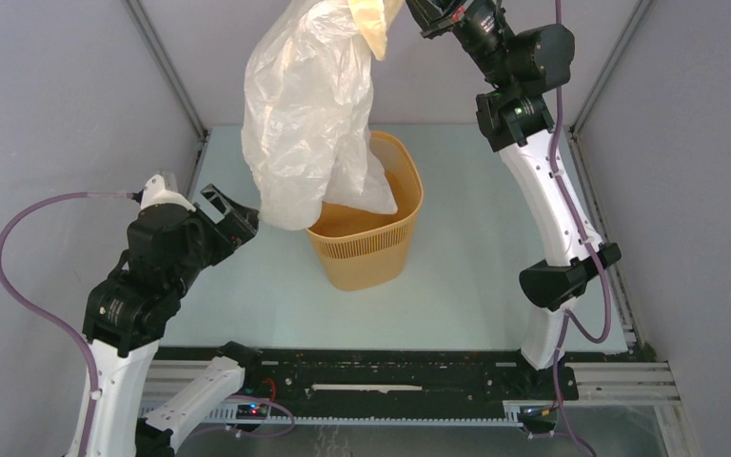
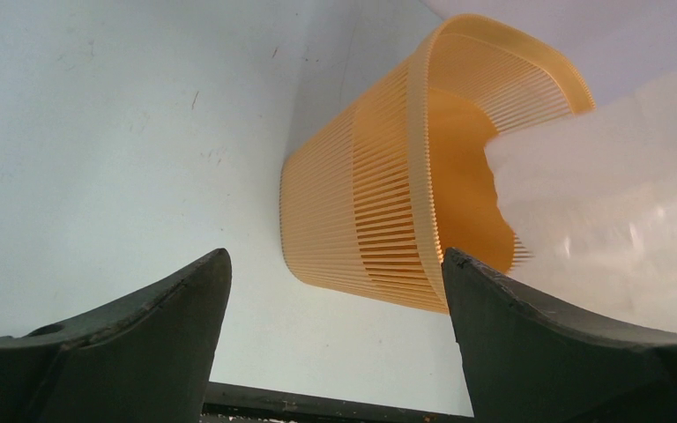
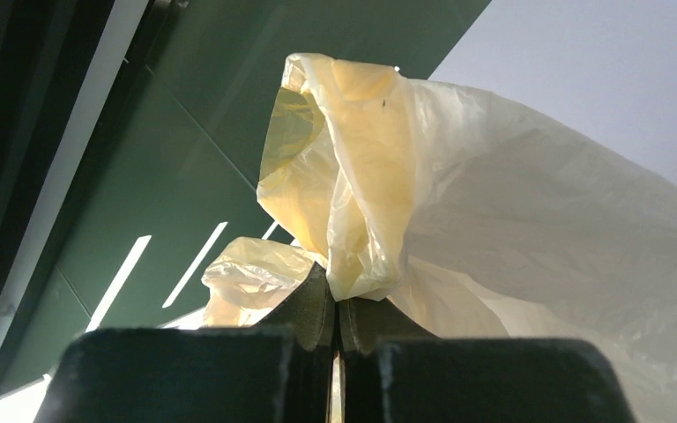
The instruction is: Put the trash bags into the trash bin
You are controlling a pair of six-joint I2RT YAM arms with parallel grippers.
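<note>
The yellow-orange ribbed trash bin (image 1: 366, 228) stands upright mid-table; it also shows in the left wrist view (image 2: 379, 194). The pale translucent trash bag (image 1: 305, 105) hangs from high above, its lower end free above the bin's mouth and left side. My right gripper (image 1: 409, 11) is raised at the top edge, shut on the bag's bunched top (image 3: 361, 220). My left gripper (image 2: 335, 291) is open and empty, low at the bin's left, facing its ribbed wall; the bag (image 2: 617, 203) shows at the right of that view.
Grey enclosure walls (image 1: 67, 105) stand at left, right and back. A black rail (image 1: 390, 367) with the arm bases runs along the near table edge. The pale table surface (image 1: 476, 257) lies around the bin.
</note>
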